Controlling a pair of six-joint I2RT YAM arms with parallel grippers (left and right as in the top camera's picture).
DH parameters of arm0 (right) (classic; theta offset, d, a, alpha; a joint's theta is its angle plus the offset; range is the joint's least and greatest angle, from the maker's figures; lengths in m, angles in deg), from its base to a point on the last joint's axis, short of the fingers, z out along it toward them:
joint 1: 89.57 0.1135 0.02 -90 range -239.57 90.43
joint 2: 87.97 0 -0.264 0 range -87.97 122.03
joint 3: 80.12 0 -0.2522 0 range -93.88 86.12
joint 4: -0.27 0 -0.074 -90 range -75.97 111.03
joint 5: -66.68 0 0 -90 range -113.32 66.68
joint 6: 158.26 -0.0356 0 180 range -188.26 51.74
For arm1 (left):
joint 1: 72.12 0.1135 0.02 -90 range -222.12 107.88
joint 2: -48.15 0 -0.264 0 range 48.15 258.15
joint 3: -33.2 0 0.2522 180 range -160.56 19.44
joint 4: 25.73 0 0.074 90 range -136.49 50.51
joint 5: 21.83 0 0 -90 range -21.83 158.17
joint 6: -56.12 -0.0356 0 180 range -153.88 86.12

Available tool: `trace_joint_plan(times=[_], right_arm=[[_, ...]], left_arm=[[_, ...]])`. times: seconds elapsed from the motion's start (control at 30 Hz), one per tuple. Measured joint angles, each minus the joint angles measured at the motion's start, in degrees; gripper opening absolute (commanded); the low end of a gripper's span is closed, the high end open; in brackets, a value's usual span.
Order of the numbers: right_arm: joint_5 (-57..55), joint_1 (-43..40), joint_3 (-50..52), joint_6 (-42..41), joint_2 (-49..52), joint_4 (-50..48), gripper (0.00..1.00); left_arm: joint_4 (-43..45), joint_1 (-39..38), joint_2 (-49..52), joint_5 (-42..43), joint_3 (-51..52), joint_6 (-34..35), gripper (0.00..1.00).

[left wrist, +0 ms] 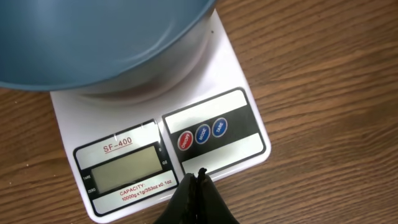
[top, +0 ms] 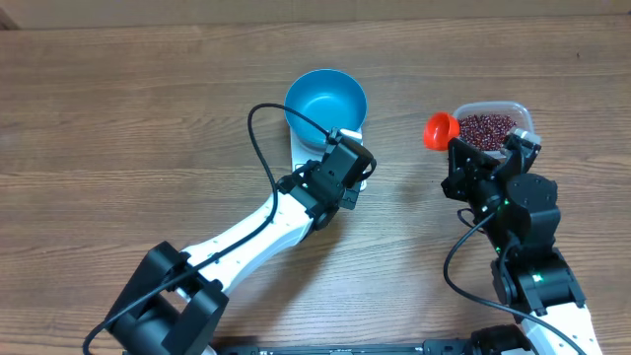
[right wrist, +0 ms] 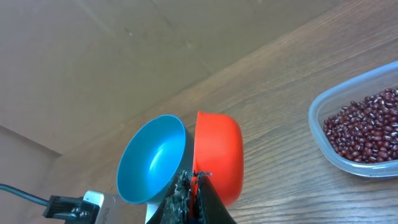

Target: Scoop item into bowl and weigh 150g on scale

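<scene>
Beans [top: 486, 125] are sitting unscooped upper right, bowl [top: 325, 99] empty on scale [left wrist: 217, 81], as I'm clamping right gripper [right wrist: 191, 180] on scoop [right wrist: 217, 155], left gripper [left wrist: 198, 177] clenched.

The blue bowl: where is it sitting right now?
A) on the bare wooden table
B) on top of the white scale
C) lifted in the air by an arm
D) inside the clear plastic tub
B: the blue bowl rests on the white scale, whose top shows directly under the bowl's base in the left wrist view.
</scene>
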Motion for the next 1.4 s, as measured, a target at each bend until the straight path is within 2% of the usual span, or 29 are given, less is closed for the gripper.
trace_joint_plan(times=[0.23,0.9,1.4], right_arm=[[0.0,0.0,0.0,-0.02,1.01,-0.04,0.04],[0.0,0.0,0.0,-0.02,1.01,-0.04,0.04],[0.0,0.0,0.0,0.0,1.01,-0.04,0.04]], left_arm=[[0.31,0.0,4.17,0.02,0.04,0.0,0.04],[4.61,0.0,5.35,-1.75,0.33,0.0,0.04],[4.7,0.0,5.35,-2.71,0.33,0.0,0.04]])
